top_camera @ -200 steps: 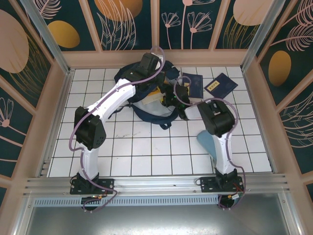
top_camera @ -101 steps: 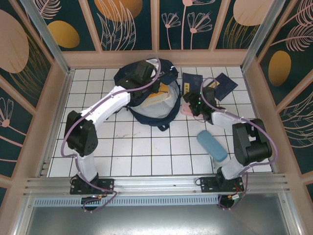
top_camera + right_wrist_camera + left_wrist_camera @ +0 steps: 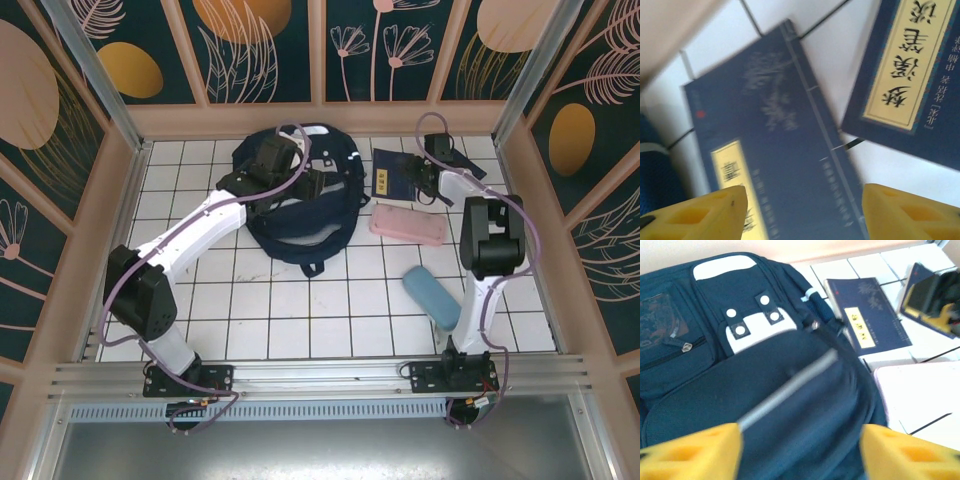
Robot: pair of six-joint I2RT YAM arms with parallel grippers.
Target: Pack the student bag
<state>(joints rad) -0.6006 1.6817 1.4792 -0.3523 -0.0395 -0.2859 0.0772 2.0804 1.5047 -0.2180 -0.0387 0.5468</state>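
Right gripper (image 3: 802, 210) has swung from student bag (image 3: 300, 205) to navy booklet (image 3: 775, 165).
My jaws are spread and empty on both arms; left gripper (image 3: 800, 450) overlooks the student bag, lying far-centre, its mouth now fallen shut.

Apparently motion-blurred, edge-cropped student bag (image 3: 760, 365)

A booklet (image 3: 392, 175) lies just right of the student bag (image 3: 300, 205).

Navy booklet (image 3: 388, 173), second booklet (image 3: 910, 75), pink case (image 3: 407, 223), blue item (image 3: 432, 297), perhaps a pouch, white tiled table (image 3: 290, 310)
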